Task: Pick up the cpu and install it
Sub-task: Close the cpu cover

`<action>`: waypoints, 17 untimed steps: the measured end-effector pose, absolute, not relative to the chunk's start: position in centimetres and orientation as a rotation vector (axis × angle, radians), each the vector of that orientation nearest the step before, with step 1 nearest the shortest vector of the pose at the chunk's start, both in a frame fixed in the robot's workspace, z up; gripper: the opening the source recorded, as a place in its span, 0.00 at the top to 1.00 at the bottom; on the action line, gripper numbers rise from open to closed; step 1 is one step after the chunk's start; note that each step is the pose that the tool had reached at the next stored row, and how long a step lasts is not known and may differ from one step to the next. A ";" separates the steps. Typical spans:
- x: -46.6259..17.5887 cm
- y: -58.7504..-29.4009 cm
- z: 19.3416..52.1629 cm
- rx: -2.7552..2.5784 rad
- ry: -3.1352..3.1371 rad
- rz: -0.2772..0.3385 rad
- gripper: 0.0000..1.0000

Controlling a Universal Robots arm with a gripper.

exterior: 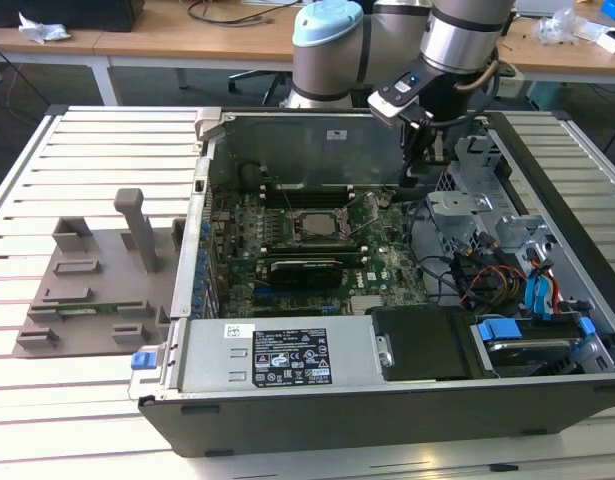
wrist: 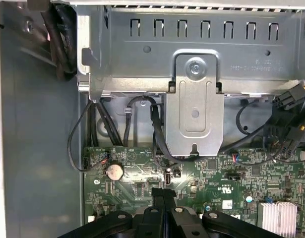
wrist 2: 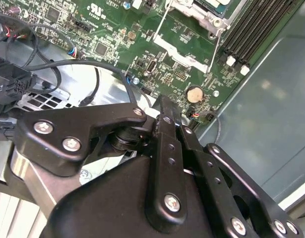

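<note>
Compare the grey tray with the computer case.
The grey tray is low and small; the computer case is tall, dark and far larger. The tray carries raised blocks; the case holds a motherboard and cables. Both rest on the slatted table.

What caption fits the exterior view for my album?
Shut pincer hangs inside the open computer case, over the motherboard, beside the silvery bracket.

Black claw, green circuit board, grey tray, blue latch

Arm angled downward, hand pointing down, closed
</note>
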State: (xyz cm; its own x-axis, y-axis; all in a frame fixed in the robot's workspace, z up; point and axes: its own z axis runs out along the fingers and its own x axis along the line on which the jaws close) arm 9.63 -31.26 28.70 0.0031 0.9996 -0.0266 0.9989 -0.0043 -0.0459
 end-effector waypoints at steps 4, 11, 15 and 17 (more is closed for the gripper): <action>9.8 -31.3 28.4 -2.215 -2.207 0.080 0.89; 10.0 -31.3 28.1 -2.215 -2.207 0.080 0.89; 10.1 -31.3 27.9 -2.215 -2.207 0.080 0.89; 10.2 -31.3 27.8 -2.215 -2.207 0.080 0.89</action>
